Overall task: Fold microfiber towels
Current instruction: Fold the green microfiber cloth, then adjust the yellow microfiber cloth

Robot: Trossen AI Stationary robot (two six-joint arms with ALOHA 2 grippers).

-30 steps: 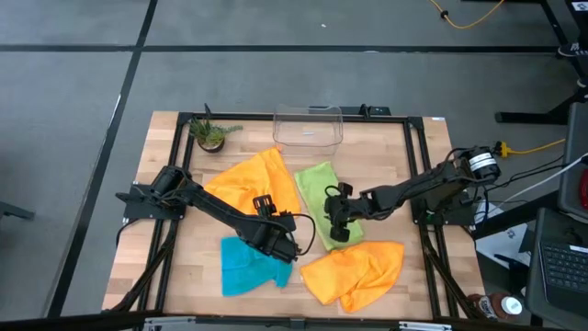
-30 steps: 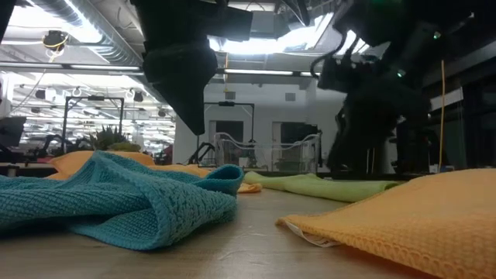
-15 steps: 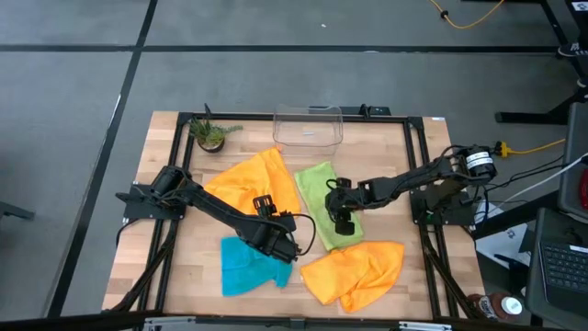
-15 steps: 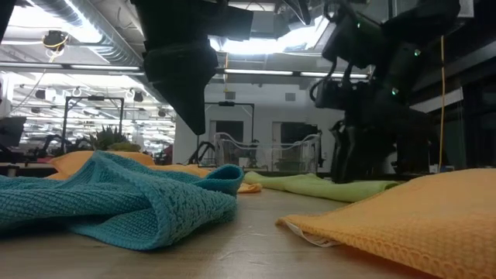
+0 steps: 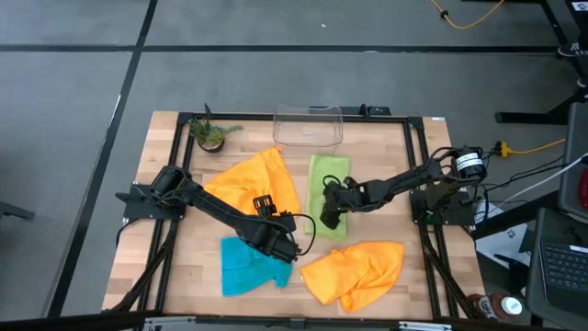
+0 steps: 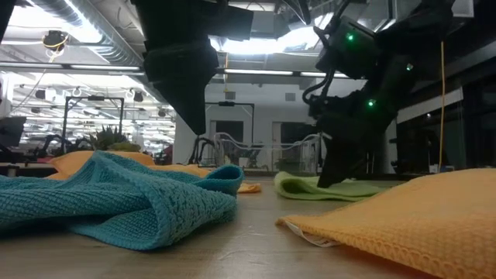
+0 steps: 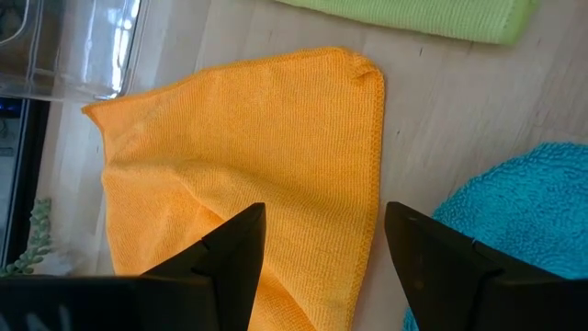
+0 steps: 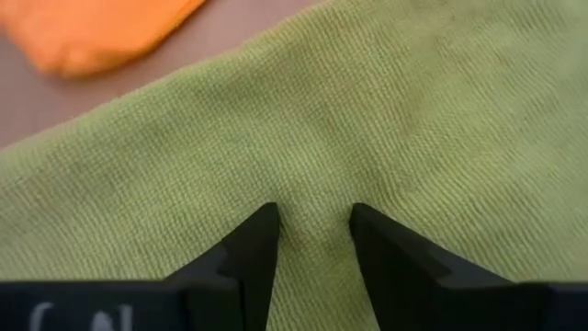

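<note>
Lime green towel (image 5: 328, 193) touched by right hand (image 5: 329, 217), left hand (image 5: 283, 246) spread open, no writing legible

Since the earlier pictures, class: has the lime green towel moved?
Yes. The lime green towel has shifted toward the clear bin, dragged by the right gripper.
</note>
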